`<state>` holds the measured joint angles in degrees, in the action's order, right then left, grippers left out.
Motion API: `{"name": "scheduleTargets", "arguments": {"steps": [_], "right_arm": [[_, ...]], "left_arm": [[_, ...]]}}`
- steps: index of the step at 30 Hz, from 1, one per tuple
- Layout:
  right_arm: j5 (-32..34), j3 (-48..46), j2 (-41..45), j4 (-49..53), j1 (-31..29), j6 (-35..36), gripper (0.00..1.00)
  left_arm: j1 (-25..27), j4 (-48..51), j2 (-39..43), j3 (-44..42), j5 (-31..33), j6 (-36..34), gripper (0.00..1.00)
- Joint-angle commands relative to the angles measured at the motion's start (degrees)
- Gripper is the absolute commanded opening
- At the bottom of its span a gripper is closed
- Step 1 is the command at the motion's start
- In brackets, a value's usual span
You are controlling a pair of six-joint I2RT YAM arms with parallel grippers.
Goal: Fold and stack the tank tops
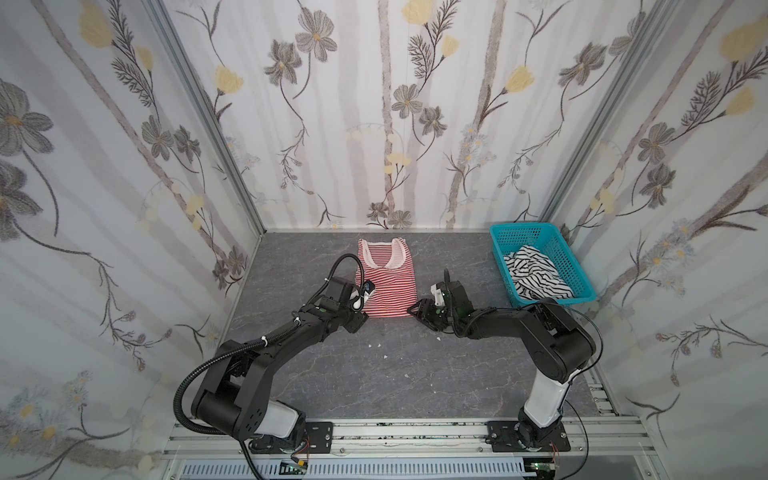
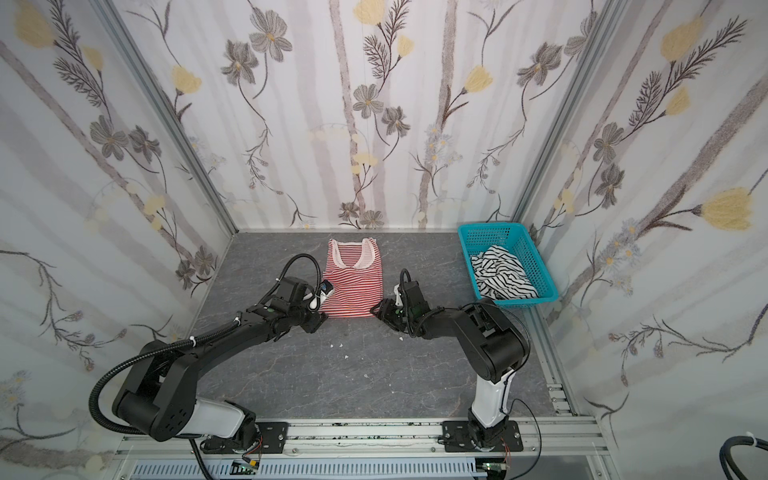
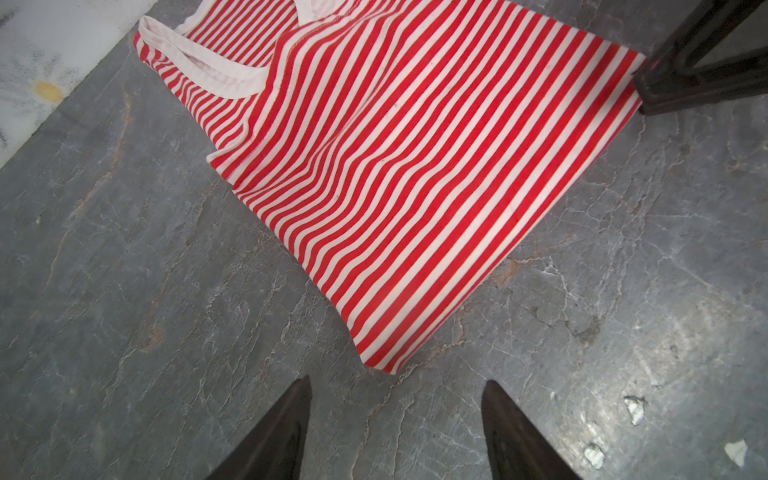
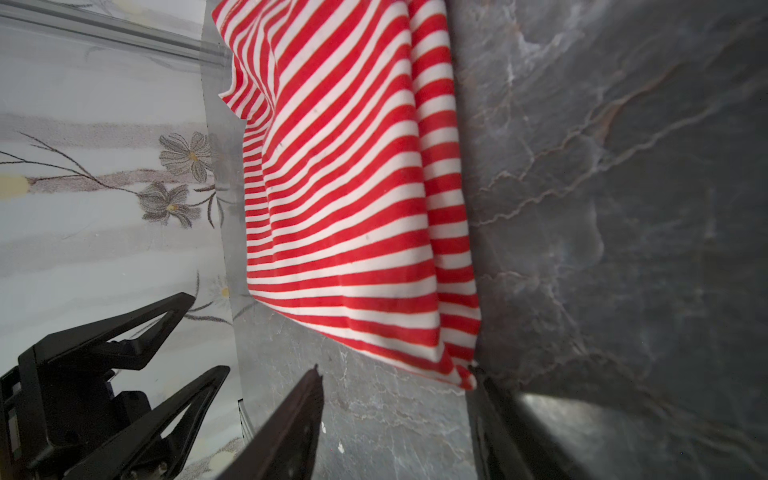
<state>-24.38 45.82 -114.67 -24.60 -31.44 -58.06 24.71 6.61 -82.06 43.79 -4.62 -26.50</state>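
Table (image 1: 374,382): grey, veined like stone, with a few white flecks (image 1: 385,356) near the centre. Floral-papered walls (image 1: 374,124) close three sides.

Red-and-white tank top (image 1: 388,286) lies flat, far centre. Black-and-white tank top (image 1: 536,274) lies crumpled in the teal basket (image 1: 521,232), far right.

My left jaws stand open and empty by the red top's near left corner. My right jaws are open, one tip at its near right corner.

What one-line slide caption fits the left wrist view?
Open left gripper facing a corner of the red-and-white top lying on the grey table.
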Motion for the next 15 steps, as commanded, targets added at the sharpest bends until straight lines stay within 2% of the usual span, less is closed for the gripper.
{"name": "scheduleTargets", "arguments": {"steps": [1,5,8,15], "right_arm": [[1.34,0.23,-1.33,0.79,0.06,-0.91,0.56],[1.36,0.66,-2.52,-0.66,0.33,-1.52,0.51],[1.35,1.02,-2.75,-1.39,0.39,-1.79,0.41],[1.34,3.29,-2.47,-0.15,0.53,-1.02,0.02]], "left_arm": [[-0.01,-1.6,0.59,-0.42,0.23,0.33,0.67],[0.03,-1.94,0.52,-0.81,-0.34,0.31,0.67],[-0.01,-2.02,0.29,-1.07,-0.39,0.09,0.67],[-0.01,-2.56,-0.57,-1.73,0.05,-0.45,0.67]]}}
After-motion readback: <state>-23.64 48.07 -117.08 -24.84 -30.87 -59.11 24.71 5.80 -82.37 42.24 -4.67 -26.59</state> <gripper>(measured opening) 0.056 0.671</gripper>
